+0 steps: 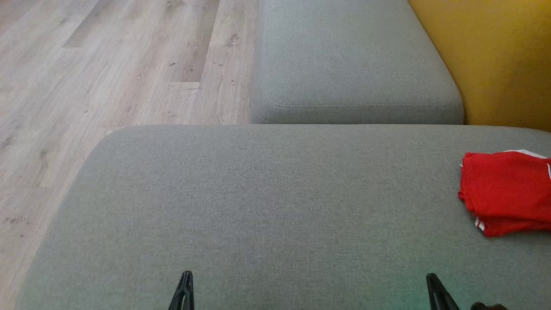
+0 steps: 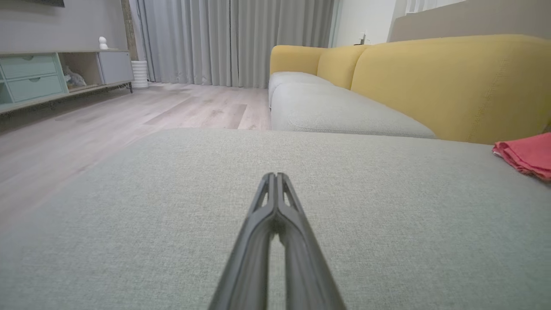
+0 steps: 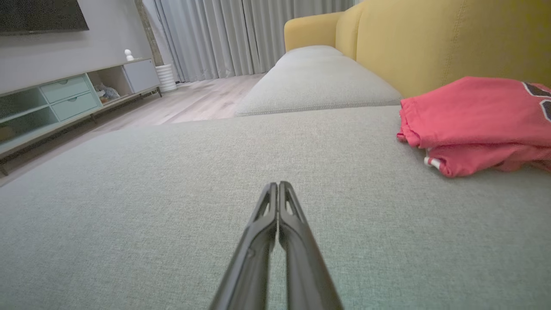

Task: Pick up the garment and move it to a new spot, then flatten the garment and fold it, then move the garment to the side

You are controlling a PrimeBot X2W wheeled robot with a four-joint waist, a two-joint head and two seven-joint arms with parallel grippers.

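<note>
A red garment [image 1: 508, 191] with white trim lies folded at the right edge of the grey cushion [image 1: 275, 206]; it also appears as the red garment [image 3: 473, 122] at the right of the right wrist view and the garment [image 2: 527, 155] at the far right of the left wrist view. My left gripper [image 1: 186, 275] sits at the bottom edge, left of centre, shut and empty. My right gripper [image 1: 431, 277] is at the bottom right, shut and empty, well short of the garment. In the wrist views the left gripper [image 2: 275, 175] and right gripper [image 3: 275, 185] have their fingertips pressed together above the cushion.
A second grey seat cushion [image 1: 353, 60] lies beyond, with a yellow sofa back [image 1: 503, 56] to the right. Wooden floor [image 1: 107, 64] lies to the left. A low TV cabinet [image 3: 64, 103] and grey curtains [image 2: 232, 38] stand across the room.
</note>
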